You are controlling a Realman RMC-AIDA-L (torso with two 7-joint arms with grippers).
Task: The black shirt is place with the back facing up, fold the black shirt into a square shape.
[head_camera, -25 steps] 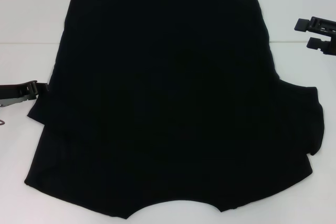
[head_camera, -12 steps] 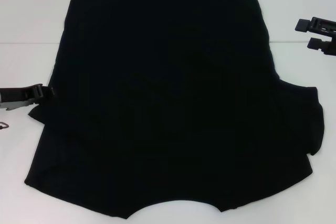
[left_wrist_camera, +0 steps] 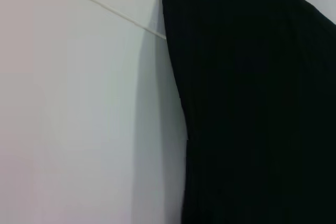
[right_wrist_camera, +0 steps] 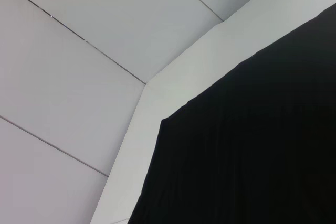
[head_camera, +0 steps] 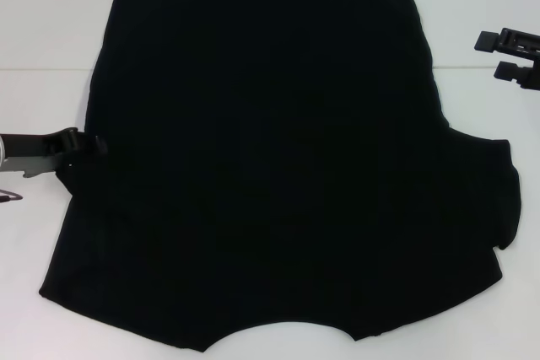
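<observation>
Two grippers show in the head view, one at each side of the white table (head_camera: 34, 40). At the far left, the left gripper (head_camera: 94, 146) reaches in low from the edge of the picture, and its dark tip meets the left border of the black shirt (head_camera: 278, 158), about halfway down the cloth. I cannot tell if its jaws are closed on the fabric or only touching it, because the tip and the cloth are both black and run together there.

The black shirt lies flat and spread over most of the table, between the two arms. Its straight hem is at the far side and the curved neckline is at the near side, at the bottom of the head view. The left border looks already turned in. On the right side one short sleeve sticks out from the body of the shirt, with a slightly wavy edge. In the left wrist view the shirt (left_wrist_camera: 252, 108) fills one half beside bare table.

At the far right, the right gripper (head_camera: 489, 55) hangs well apart from the shirt, near its upper right border. Its two jaws stand apart and hold nothing. The right wrist view shows a corner of the shirt (right_wrist_camera: 252, 150) on the table.
</observation>
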